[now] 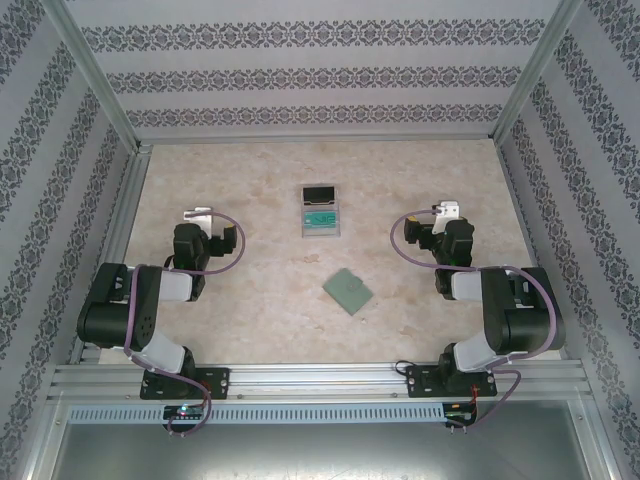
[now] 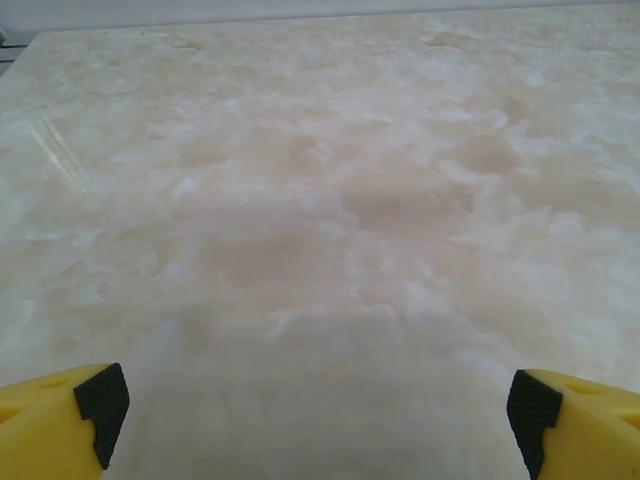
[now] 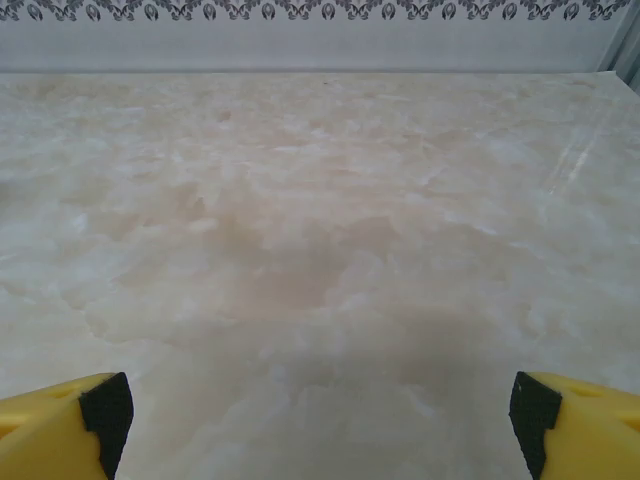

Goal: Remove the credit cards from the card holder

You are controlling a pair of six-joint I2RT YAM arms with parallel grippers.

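Observation:
The card holder (image 1: 348, 291), a small sage-green wallet, lies folded shut and turned like a diamond on the marble table between the two arms. No cards show at it. Farther back, a pale grey tray (image 1: 306, 222) holds what look like credit cards: a black one (image 1: 320, 192) and a teal-green one (image 1: 320, 215). My left gripper (image 1: 199, 214) (image 2: 320, 410) hovers over bare table left of the tray, open and empty. My right gripper (image 1: 444, 210) (image 3: 320, 410) hovers over bare table to the tray's right, also open and empty.
Patterned walls with aluminium posts (image 1: 95, 75) close in the table on three sides. An aluminium rail (image 1: 320, 380) carrying both arm bases runs along the near edge. Bare marble lies around the wallet and in front of each gripper.

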